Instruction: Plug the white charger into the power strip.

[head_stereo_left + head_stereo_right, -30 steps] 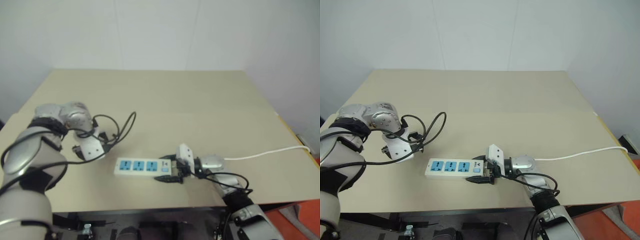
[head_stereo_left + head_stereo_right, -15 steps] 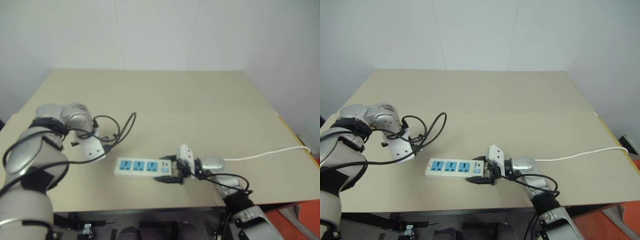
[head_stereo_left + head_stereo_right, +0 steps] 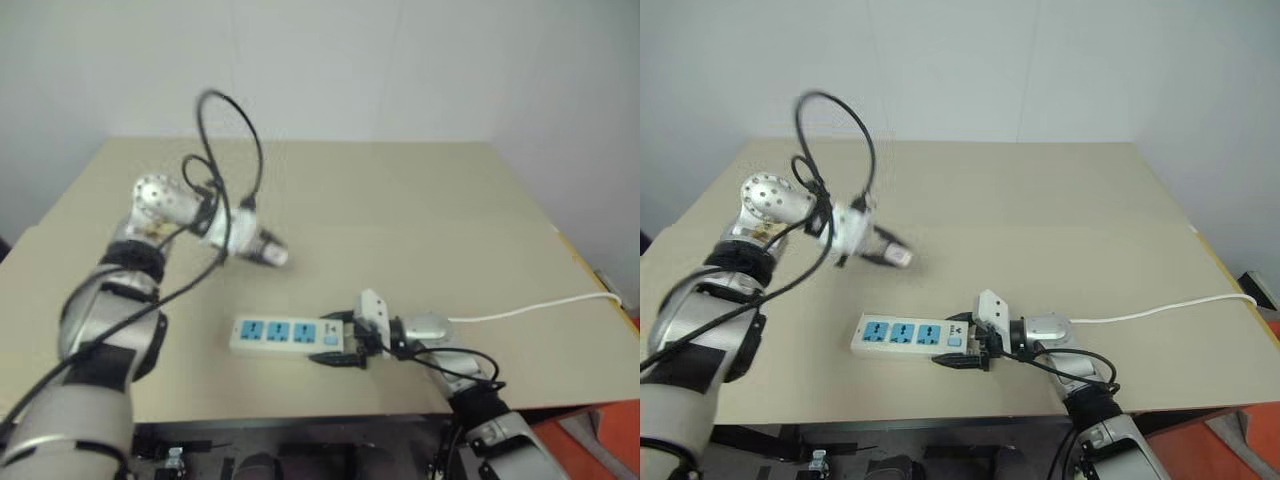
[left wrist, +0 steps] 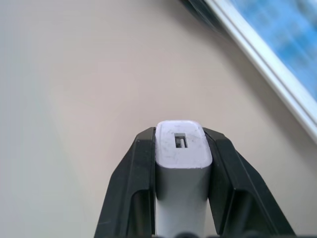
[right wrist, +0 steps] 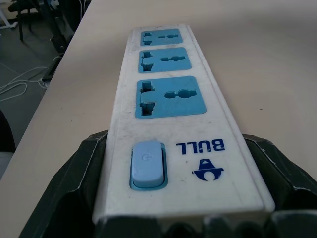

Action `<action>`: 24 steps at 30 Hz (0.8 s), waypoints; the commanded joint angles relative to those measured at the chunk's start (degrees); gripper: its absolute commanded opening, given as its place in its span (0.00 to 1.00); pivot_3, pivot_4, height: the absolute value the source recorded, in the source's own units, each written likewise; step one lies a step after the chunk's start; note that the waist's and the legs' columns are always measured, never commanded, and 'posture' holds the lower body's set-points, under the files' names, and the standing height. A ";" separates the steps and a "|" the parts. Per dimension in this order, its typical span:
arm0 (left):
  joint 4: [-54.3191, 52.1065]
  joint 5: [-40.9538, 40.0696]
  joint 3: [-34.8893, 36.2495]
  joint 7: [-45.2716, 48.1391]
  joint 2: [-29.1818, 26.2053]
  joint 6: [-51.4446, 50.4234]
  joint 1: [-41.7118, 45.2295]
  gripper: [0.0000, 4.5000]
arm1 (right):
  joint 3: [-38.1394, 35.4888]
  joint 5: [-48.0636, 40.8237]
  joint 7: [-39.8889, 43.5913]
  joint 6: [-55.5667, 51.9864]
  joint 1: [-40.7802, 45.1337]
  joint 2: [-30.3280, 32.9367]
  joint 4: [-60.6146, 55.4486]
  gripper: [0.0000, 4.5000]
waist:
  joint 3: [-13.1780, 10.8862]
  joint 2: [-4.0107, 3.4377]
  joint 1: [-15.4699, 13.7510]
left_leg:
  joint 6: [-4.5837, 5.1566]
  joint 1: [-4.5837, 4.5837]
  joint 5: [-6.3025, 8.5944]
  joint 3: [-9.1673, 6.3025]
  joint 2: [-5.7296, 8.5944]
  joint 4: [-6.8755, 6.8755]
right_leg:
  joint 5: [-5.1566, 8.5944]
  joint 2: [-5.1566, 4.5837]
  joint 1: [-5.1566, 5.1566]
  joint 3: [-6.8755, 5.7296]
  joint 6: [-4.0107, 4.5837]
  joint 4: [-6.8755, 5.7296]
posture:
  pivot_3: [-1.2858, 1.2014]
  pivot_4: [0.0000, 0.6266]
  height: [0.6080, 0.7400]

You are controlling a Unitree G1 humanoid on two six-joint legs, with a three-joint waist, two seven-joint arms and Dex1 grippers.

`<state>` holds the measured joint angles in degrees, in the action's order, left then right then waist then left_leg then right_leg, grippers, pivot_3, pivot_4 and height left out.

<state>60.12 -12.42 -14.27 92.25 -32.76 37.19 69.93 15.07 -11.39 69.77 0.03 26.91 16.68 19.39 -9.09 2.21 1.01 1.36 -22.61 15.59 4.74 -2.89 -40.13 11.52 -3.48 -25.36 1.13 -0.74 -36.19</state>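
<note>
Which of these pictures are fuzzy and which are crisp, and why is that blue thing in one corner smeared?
Left eye view: the left gripper with the white charger is smeared. Left wrist view: the charger is sharp, while the power strip in the corner is blurred. Right wrist view: the strip is crisp up close, softer toward its far end.

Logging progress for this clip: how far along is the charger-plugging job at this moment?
Done: the left gripper is shut on the white charger and holds it above the table; the right gripper clamps the switch end of the power strip. In hand: carrying the charger toward the strip. Left: all three blue outlets are empty, so lining up and pushing in remain.
</note>
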 commanded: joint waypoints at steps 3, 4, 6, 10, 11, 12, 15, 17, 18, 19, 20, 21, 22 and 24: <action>-24.70 -20.30 6.69 0.25 -2.88 -32.50 -7.94 0.23 | 0.28 0.31 0.41 1.76 0.95 -0.24 1.43 0.76 | 0.01 -0.01 1.15 | 0.00 0.04 0.00 -0.07 0.00 0.03 | 0.00 0.02 0.01 0.03 0.00 -0.06 | 0.52 0.24 1.00; -28.96 -22.54 7.13 0.25 -3.63 -37.00 -9.83 0.23 | 0.38 0.38 0.48 1.98 0.98 -0.27 1.69 0.76 | 0.01 -0.02 1.42 | 0.00 0.05 0.00 -0.10 0.00 0.03 | 0.00 0.03 0.01 0.02 0.00 -0.05 | 0.52 0.24 1.00; -37.10 -27.15 6.47 0.25 -5.98 -44.57 -14.45 0.23 | 0.52 0.60 0.77 2.53 1.51 -0.38 3.00 0.76 | 0.01 -0.02 1.51 | -0.01 0.11 0.00 -0.14 0.00 0.03 | 0.00 0.03 0.05 0.04 0.00 -0.11 | 0.52 0.24 1.00; -46.37 -31.23 2.28 0.25 -10.15 -50.09 -21.81 0.23 | 0.81 1.16 1.25 3.80 2.72 -0.60 5.45 0.76 | 0.01 -0.02 1.42 | -0.02 0.29 -0.01 -0.17 0.00 0.03 | 0.00 0.04 0.19 0.05 0.00 -0.06 | 0.52 0.24 1.00; -47.54 -31.11 1.48 0.25 -10.58 -49.89 -23.12 0.23 | 0.85 1.23 1.30 4.01 2.93 -0.70 5.83 0.76 | 0.01 -0.02 1.35 | -0.02 0.33 -0.01 -0.15 0.01 0.04 | 0.01 0.04 0.22 0.06 0.00 -0.06 | 0.52 0.24 1.00; -48.38 -31.04 0.93 0.25 -10.80 -50.16 -24.10 0.23 | 0.86 1.29 1.33 4.24 3.13 -0.80 6.23 0.76 | 0.01 -0.02 1.29 | -0.02 0.36 -0.01 -0.15 0.01 0.04 | 0.01 0.04 0.25 0.05 0.00 -0.05 | 0.52 0.24 1.00; -49.09 -28.89 0.66 0.25 -9.18 -48.96 -26.73 0.23 | 0.86 1.45 1.30 4.75 3.45 -1.08 6.99 0.76 | 0.02 -0.03 1.11 | -0.03 0.41 -0.01 -0.10 0.02 0.04 | 0.01 0.04 0.28 0.05 0.02 -0.07 | 0.52 0.24 1.00; -48.85 -26.81 1.21 0.18 -7.32 -48.22 -28.05 0.23 | 0.91 1.54 1.30 4.97 3.39 -1.21 7.22 0.76 | 0.02 -0.03 1.06 | -0.04 0.42 -0.02 -0.08 0.02 0.06 | 0.01 0.04 0.28 0.06 0.02 -0.07 | 0.52 0.24 1.00; -48.82 -25.71 1.57 -0.19 -6.40 -48.01 -28.59 0.23 | 0.94 1.62 1.30 5.11 3.32 -1.27 7.30 0.76 | 0.02 -0.03 1.08 | -0.04 0.42 -0.02 -0.06 0.02 0.06 | 0.01 0.05 0.28 0.06 0.03 -0.07 | 0.52 0.24 1.00; -48.90 -24.99 1.94 -0.29 -5.58 -48.08 -29.02 0.23 | 0.94 1.68 1.28 5.19 3.27 -1.33 7.34 0.76 | 0.02 -0.04 1.12 | -0.04 0.42 -0.02 -0.05 0.03 0.06 | 0.01 0.05 0.28 0.06 0.03 -0.06 | 0.52 0.24 1.00; -49.07 -24.44 2.33 -0.51 -4.89 -48.18 -29.38 0.23 | 0.90 1.72 1.27 5.24 3.24 -1.38 7.37 0.76 | 0.02 -0.04 1.22 | -0.04 0.43 -0.02 -0.05 0.03 0.06 | 0.01 0.05 0.28 0.06 0.03 -0.05 | 0.52 0.24 1.00; -49.26 -23.78 2.53 -1.01 -4.27 -48.30 -29.75 0.23 | 0.86 1.77 1.25 5.28 3.21 -1.41 7.37 0.76 | 0.02 -0.04 1.26 | -0.04 0.42 -0.02 -0.04 0.02 0.07 | 0.00 0.06 0.28 0.07 0.03 -0.05 | 0.52 0.24 1.00; -49.29 -23.21 2.77 -1.25 -3.79 -48.36 -29.98 0.23 | 0.82 1.83 1.22 5.32 3.25 -1.48 7.46 0.76 | 0.02 -0.04 1.27 | -0.04 0.42 -0.02 -0.04 0.02 0.07 | 0.00 0.07 0.28 0.07 0.03 -0.06 | 0.52 0.24 1.00; -49.30 -21.96 2.86 -1.34 -3.05 -48.15 -30.81 0.23 | 0.75 1.87 1.14 5.34 3.23 -1.55 7.48 0.76 | 0.02 -0.04 1.30 | -0.05 0.43 -0.02 -0.04 0.02 0.09 | 0.00 0.07 0.28 0.08 0.04 -0.06 | 0.52 0.24 1.00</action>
<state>12.45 -35.19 -13.16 91.14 -36.06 -11.77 39.45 15.36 -10.19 71.09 5.16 30.06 15.34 26.48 -9.07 2.17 2.31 1.31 -22.17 15.57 4.70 -2.87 -40.04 11.52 -3.42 -25.08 1.23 -0.71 -36.25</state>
